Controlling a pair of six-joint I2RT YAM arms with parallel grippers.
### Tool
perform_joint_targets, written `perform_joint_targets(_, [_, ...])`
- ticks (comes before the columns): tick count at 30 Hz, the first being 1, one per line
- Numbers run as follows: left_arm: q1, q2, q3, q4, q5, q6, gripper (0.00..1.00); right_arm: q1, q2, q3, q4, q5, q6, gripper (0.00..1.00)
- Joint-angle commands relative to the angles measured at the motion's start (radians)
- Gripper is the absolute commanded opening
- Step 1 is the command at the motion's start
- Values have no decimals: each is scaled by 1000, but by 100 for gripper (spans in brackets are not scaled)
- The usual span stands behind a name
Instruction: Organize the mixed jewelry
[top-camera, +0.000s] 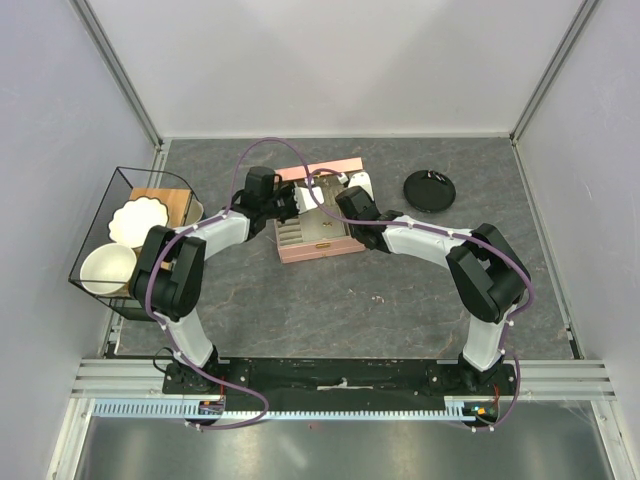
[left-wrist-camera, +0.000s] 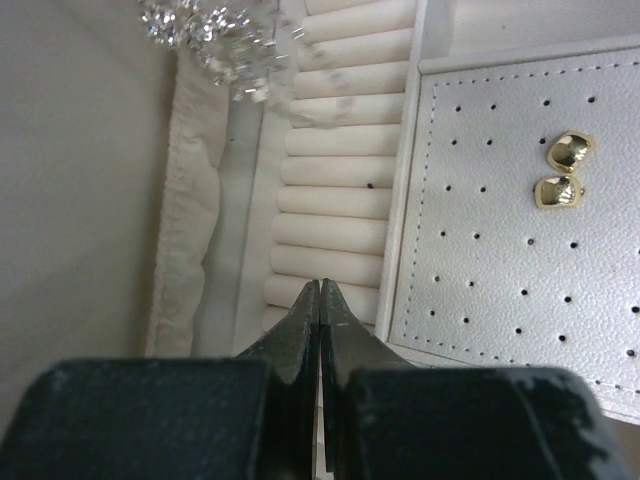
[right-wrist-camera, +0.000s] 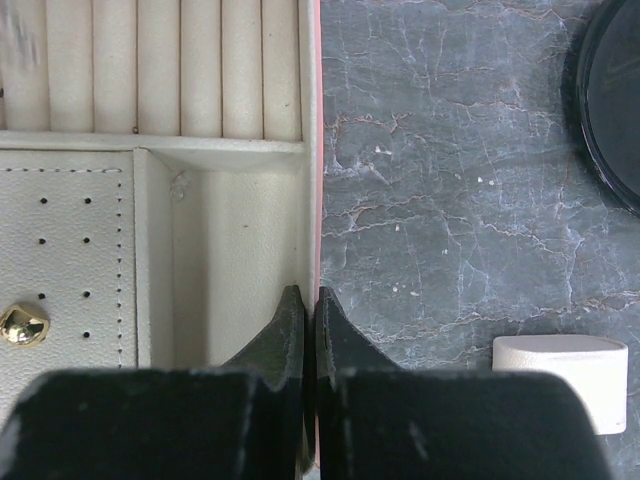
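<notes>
The pink box (top-camera: 318, 240) lies open mid-table, and my left gripper hovers over its cream inside. My left gripper (left-wrist-camera: 320, 285) is shut and empty above the ring rolls (left-wrist-camera: 340, 170). Of the mixed jewelry, two gold earrings (left-wrist-camera: 565, 170) sit on the perforated pad (left-wrist-camera: 500, 270), and a sparkly silver chain (left-wrist-camera: 215, 35) lies blurred at the top of the left wrist view. My right gripper (right-wrist-camera: 303, 292) is shut, its tips gripping the box's right wall (right-wrist-camera: 318, 150). One gold earring (right-wrist-camera: 22, 325) shows at the left edge of the right wrist view.
A round black disc (top-camera: 429, 190) lies right of the box. A small beige pad (right-wrist-camera: 560, 380) rests on the grey table beside the box wall. The box's pink lid (top-camera: 322, 170) stands open at the back. A wire basket (top-camera: 115, 180) with white bowls stands at the left.
</notes>
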Motion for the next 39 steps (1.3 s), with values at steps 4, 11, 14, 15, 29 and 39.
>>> perform_joint_targets(4, [2, -77, 53, 52, -27, -34, 8, 30, 2, 17, -42, -15, -16, 0])
perform_joint_targets(11, [2, -107, 53, 69, -41, -45, 24, 32, 5, 17, -44, -18, -16, 0])
perform_joint_targets(14, [2, -115, 53, 73, -51, -37, 29, 32, 5, 20, -44, -19, -16, 0])
perform_joint_targets(15, [2, -118, 54, 76, -54, -36, 30, 32, 6, 20, -44, -19, -15, 0])
perform_joint_targets(29, [2, -130, 88, 104, -91, -28, 37, 33, 13, 16, -44, -27, -9, 0])
perform_joint_targets(39, [10, -2, 177, 130, -136, -31, 41, 35, 8, -6, -44, -19, -9, 0])
